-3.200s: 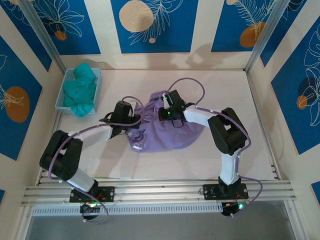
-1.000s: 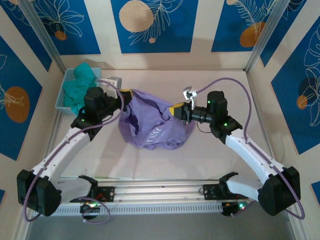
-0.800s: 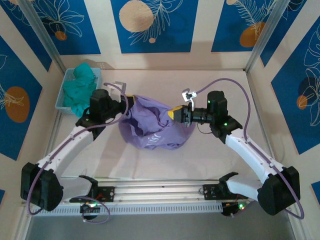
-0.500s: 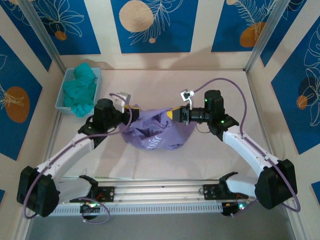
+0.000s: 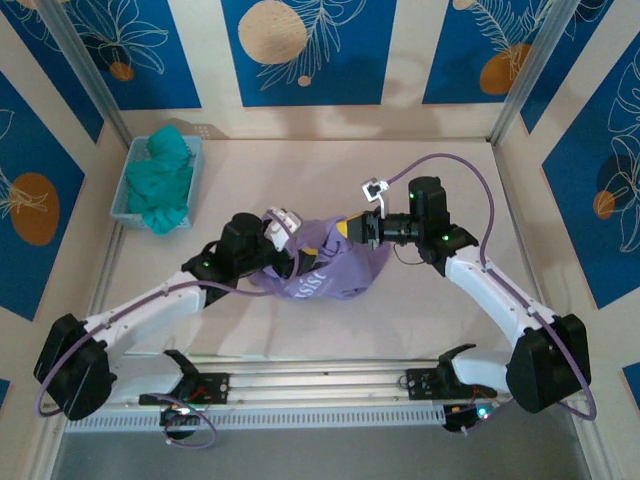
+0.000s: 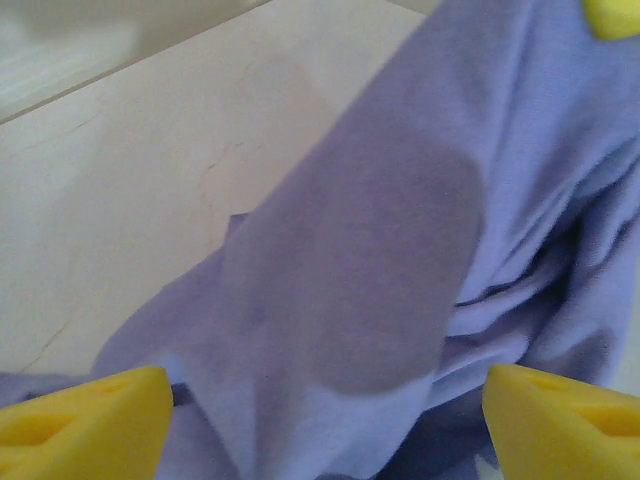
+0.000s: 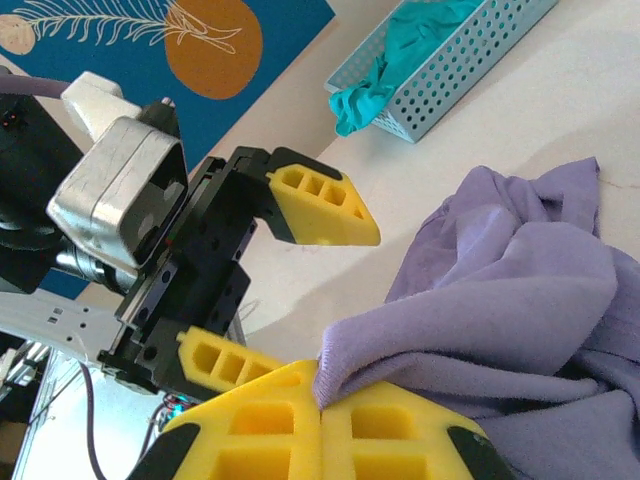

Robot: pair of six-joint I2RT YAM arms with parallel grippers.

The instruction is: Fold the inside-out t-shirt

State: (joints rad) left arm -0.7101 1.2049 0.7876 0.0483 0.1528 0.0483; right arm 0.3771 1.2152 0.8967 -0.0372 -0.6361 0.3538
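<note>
The inside-out t-shirt [image 5: 325, 270] is a crumpled lavender heap at mid-table, with pale lettering on its near side. My right gripper [image 5: 350, 229] is shut on the shirt's hem and holds that edge up at the heap's right top. In the right wrist view the yellow pads [image 7: 260, 430] pinch the folded hem of the t-shirt [image 7: 520, 290]. My left gripper [image 5: 297, 258] is at the heap's left side, open. Its yellow fingertips [image 6: 80, 420] stand far apart with the t-shirt [image 6: 380, 250] draped loose in front of them, not pinched.
A light blue perforated basket [image 5: 128, 190] holding a teal-green cloth [image 5: 162, 180] stands at the back left; it also appears as the basket [image 7: 470, 60] in the right wrist view. Bare table [image 5: 460, 170] lies behind and right of the shirt. Walls close in on three sides.
My left gripper has opened and let go of the shirt's left edge, then moved right and nearer, up against the heap. The shirt's left side has sunk. The right gripper keeps its hold.
</note>
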